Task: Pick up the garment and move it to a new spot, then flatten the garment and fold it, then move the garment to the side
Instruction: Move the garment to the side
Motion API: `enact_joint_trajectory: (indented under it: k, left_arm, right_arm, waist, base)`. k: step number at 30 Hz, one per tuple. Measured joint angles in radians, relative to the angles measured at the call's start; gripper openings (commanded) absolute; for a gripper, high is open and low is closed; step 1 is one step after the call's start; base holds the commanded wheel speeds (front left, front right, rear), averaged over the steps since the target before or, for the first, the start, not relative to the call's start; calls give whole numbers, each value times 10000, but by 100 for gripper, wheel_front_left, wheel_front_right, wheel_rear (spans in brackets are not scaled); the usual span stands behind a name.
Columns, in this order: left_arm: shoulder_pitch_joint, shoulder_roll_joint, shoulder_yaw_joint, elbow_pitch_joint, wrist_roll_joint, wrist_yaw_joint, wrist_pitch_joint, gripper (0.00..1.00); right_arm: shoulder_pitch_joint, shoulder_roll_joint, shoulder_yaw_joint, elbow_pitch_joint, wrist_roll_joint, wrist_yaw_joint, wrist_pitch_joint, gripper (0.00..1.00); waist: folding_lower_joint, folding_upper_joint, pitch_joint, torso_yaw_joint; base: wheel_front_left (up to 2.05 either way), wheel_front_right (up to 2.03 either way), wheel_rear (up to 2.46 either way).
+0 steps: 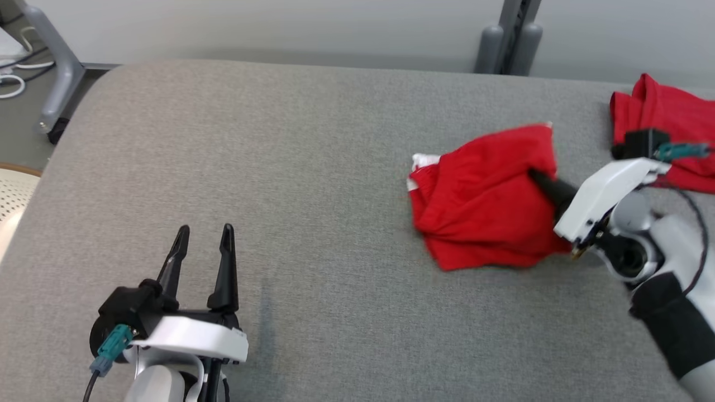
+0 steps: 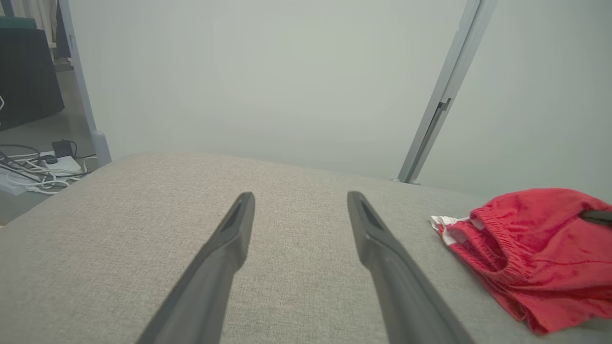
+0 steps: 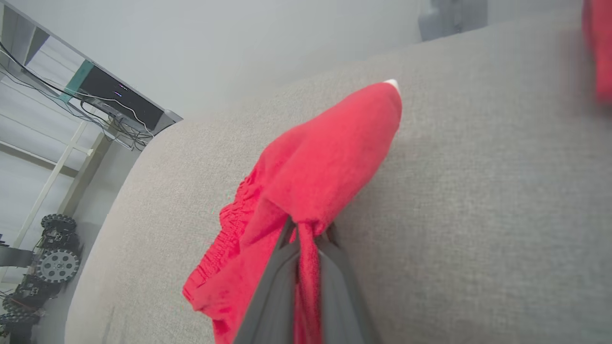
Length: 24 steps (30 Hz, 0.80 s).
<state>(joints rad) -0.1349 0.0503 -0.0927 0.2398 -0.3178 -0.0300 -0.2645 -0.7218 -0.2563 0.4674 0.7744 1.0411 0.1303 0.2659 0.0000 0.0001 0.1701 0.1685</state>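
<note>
A crumpled red garment (image 1: 480, 195) with an elastic waistband and a bit of white trim lies right of centre on the grey padded table (image 1: 279, 167). My right gripper (image 1: 535, 174) reaches in from the right and is shut on a fold at the garment's right edge. The right wrist view shows red cloth (image 3: 325, 157) pinched between the closed fingers (image 3: 308, 229). My left gripper (image 1: 204, 231) stands open over bare table at the lower left, well apart from the garment. In the left wrist view its open fingers (image 2: 301, 200) frame bare table, with the garment (image 2: 535, 248) off to the right.
A second red cloth (image 1: 665, 117) lies at the table's far right, behind my right wrist. Grey frame posts (image 1: 508, 39) rise behind the table's back edge, and another post (image 1: 56, 72) stands off the rounded left corner. Cables (image 2: 33, 172) lie on the floor to the left.
</note>
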Motion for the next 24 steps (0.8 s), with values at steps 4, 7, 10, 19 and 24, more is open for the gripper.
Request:
enact_joint_trajectory:
  k: [4, 7, 10, 19, 24]
  left_arm:
    - [-332, 2, -75, -46, 84, -40, 0, 100]
    - [-491, 10, -117, -63, 102, -44, 0, 100]
    - [-748, 25, -173, -90, 169, -59, 0, 100]
    - [-1236, 107, -276, -167, 267, -75, 0, 100]
    - [-1430, 194, -360, -190, 293, -98, 2, 100]
  right_arm:
    - [-813, -953, 489, -541, -422, 0, -107, 0]
    - [-1310, -1555, 685, -767, -545, 0, -111, 0]
    - [-1872, -2144, 750, -825, -623, 0, -144, 0]
    - [-2905, -3783, 1206, -1298, -918, 4, -242, 0]
    - [-3203, -4487, 1212, -1179, -811, 6, -368, 0]
  waist:
    - [0, 0, 465, -247]
    - [0, 0, 842, -370]
    - [-1, 0, 1264, -464]
    - [0, -1, 2442, -591]
    - [0, 0, 2835, -632]
  base:
    - [0, 0, 0]
    - [0, 0, 0]
    - [0, 0, 0]
    - [0, 0, 0]
    - [0, 0, 0]
